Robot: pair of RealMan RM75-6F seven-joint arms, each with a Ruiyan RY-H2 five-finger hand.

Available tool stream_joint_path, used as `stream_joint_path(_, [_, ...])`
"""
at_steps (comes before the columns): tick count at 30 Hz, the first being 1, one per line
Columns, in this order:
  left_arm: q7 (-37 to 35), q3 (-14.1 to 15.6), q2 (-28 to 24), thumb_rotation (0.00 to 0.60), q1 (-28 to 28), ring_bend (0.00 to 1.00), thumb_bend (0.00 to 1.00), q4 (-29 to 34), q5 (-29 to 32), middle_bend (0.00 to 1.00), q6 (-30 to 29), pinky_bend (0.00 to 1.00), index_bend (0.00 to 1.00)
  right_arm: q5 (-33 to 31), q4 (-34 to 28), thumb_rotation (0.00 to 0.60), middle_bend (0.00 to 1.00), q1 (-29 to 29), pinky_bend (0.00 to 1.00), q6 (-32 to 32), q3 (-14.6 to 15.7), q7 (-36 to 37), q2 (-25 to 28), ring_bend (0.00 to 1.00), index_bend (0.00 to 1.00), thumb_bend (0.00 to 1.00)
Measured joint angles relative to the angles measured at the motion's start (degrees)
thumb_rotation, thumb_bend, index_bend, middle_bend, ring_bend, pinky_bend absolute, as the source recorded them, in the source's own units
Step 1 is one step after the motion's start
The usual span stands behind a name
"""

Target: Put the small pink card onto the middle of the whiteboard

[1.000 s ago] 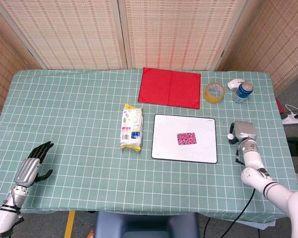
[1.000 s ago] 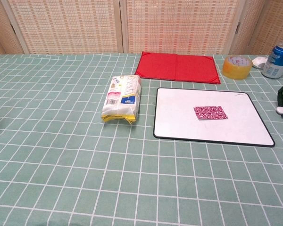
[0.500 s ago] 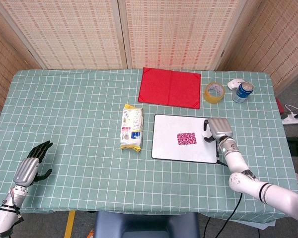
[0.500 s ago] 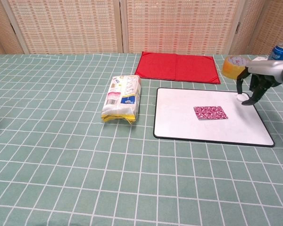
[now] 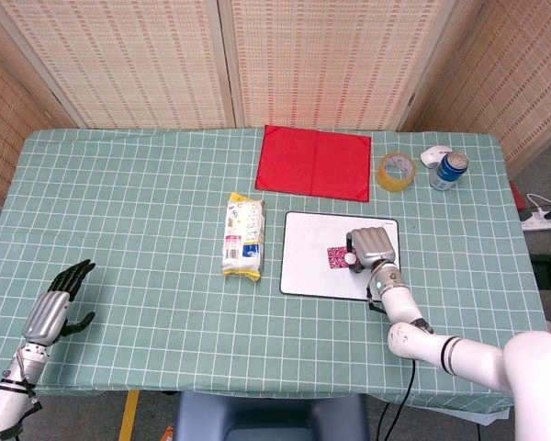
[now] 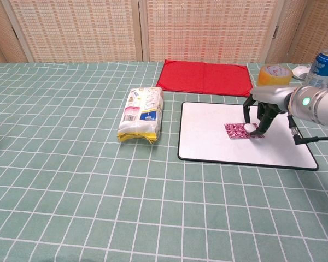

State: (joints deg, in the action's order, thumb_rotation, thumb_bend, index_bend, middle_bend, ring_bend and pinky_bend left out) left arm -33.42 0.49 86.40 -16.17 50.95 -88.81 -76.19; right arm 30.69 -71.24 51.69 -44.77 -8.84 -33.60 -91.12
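Note:
The small pink patterned card [image 6: 238, 131] [image 5: 336, 256] lies flat near the middle of the whiteboard [image 6: 208, 139] [image 5: 308, 262]. My right hand [image 6: 261, 106] [image 5: 369, 246] hangs over the card's right end, fingers curved downward with a small white round object between them. Its fingertips [image 6: 251, 127] reach the card's right edge; whether they press on it I cannot tell. In the head view the hand hides the right part of the card. My left hand [image 5: 55, 308] rests with fingers spread and nothing in it near the table's front left corner, seen only in the head view.
A yellow snack packet [image 5: 243, 235] [image 6: 142, 113] lies left of the whiteboard. Behind the board are a red folder [image 5: 314, 163] [image 6: 205, 77], a tape roll [image 5: 396, 172] [image 6: 274, 77], a blue can [image 5: 450, 171] [image 6: 323, 68] and a small white object [image 5: 433, 154].
My right hand has swept left from the table right of the whiteboard, across the board's right edge, and now stands over the pink card. The card and my left hand stayed put.

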Motion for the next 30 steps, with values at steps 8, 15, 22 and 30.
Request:
stream_joint_path(8, [-0.08,0.03,-0.09,0.600,-0.04,0.00,0.28,0.18,0.01,0.00,0.12,0.08,0.00,-1.31,0.43,0.600,0.97,0.51,1.00,-0.21,0.54,-0.81,0.03,0.99,0.47,0.26])
stream_joint_path(15, [0.13,-0.06,-0.07,0.600,-0.03,0.00,0.28,0.23,0.17,0.00,0.25,0.08,0.00,-1.42,0.52,0.600,0.97,0.81,1.00,-0.22,0.60,-0.68,0.38,0.99,0.34,0.00])
stream_joint_path(22, [-0.83,-0.18,-0.19,0.600,0.01,0.00,0.28,0.26,0.14,0.00,-0.12,0.08,0.00,1.32,-3.74,0.595,0.97,-0.01,1.00,-3.41,0.68,-0.33,3.24,0.96,0.30,0.00])
stream_joint_path(30, [-0.03,-0.20,0.13,0.600,0.21,0.00,0.28,-0.17,0.08,0.00,-0.60,0.08,0.00,17.03,-21.58,0.514,0.87,-9.18,0.97,-21.97,4.20,2.88,16.53,0.81,0.45,0.00])
